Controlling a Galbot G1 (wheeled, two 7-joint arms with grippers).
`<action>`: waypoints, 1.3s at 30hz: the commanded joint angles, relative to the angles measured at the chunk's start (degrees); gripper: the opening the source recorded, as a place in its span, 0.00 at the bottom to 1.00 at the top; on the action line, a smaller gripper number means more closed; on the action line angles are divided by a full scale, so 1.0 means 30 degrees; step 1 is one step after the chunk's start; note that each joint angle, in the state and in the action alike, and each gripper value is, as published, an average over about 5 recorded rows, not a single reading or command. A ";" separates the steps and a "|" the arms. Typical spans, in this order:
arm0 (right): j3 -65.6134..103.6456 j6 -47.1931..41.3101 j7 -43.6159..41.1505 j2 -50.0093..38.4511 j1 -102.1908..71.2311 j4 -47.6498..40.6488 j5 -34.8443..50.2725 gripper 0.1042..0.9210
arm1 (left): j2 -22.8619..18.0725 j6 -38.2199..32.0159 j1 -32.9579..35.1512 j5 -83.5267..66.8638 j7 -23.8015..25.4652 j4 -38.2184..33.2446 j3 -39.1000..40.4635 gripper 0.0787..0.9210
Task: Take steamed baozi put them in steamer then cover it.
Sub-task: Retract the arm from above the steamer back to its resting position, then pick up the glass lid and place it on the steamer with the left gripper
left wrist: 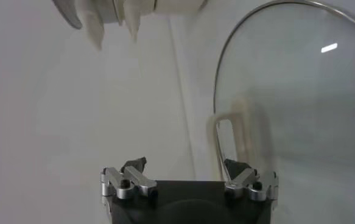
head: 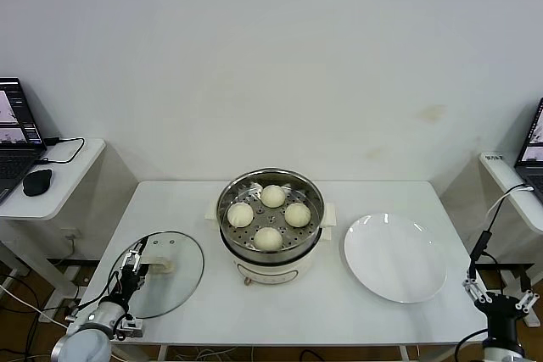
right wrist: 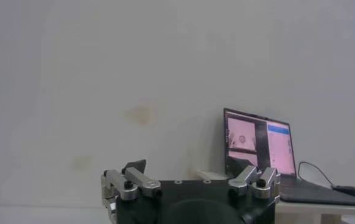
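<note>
Steamer (head: 270,235) sits mid-counter, a bit toward the back edge: shiny steel pot on a cream base w/ side handles, uncovered. Inside, on the perforated tray, are all four steamed baozi: one at the back (head: 272,196), one on my left (head: 240,214), one on my right (head: 297,214), one at the front (head: 268,238). They sit in a diamond, close to each other, each near the pot wall; whether neighbours touch I can't tell.

Glass lid (head: 163,273) lies flat on the counter (head: 212,303) near the front-left corner, apart from the steamer, cream handle up. Left wrist view shows its steel rim and handle (left wrist: 226,137) just ahead of my fingers, w/ the steamer base at the far end.

My left end effector (head: 132,262) is low over the lid's left edge, front-left corner area. Fingers spread wide, nothing between them; one fingertip (left wrist: 134,165) above the other, both over the glass by the handle. Whether they touch the lid I can't tell.

White plate (head: 395,257) is at the right side of the counter, nothing on it, just beside the steamer's right handle w/ a small gap.

My right end effector (head: 499,301) is off the front-right corner, above counter level, pointing at the wall. Fingers spread, holding nothing.

Side desks: laptop (head: 19,137) and mouse (head: 36,181) on the left one; another laptop (right wrist: 259,149) on the right one.
</note>
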 commanded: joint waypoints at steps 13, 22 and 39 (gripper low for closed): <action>-0.0018 0.0104 -0.0011 0.0018 -0.0002 -0.0056 -0.0099 0.88 | -0.0420 -0.0812 -0.1839 -0.0678 -0.1270 0.3072 0.0194 0.70; -0.0070 0.0079 -0.0038 -0.0095 0.0141 -0.0186 -0.0139 0.88 | -0.0483 -0.1325 -0.1705 -0.1323 -0.2566 0.3054 0.0034 0.40; -0.0789 0.0530 -0.0050 -0.0386 0.0112 -0.0367 -0.1198 0.88 | 0.0827 0.4106 0.1938 -0.5751 -0.2040 -0.5953 -0.1814 0.08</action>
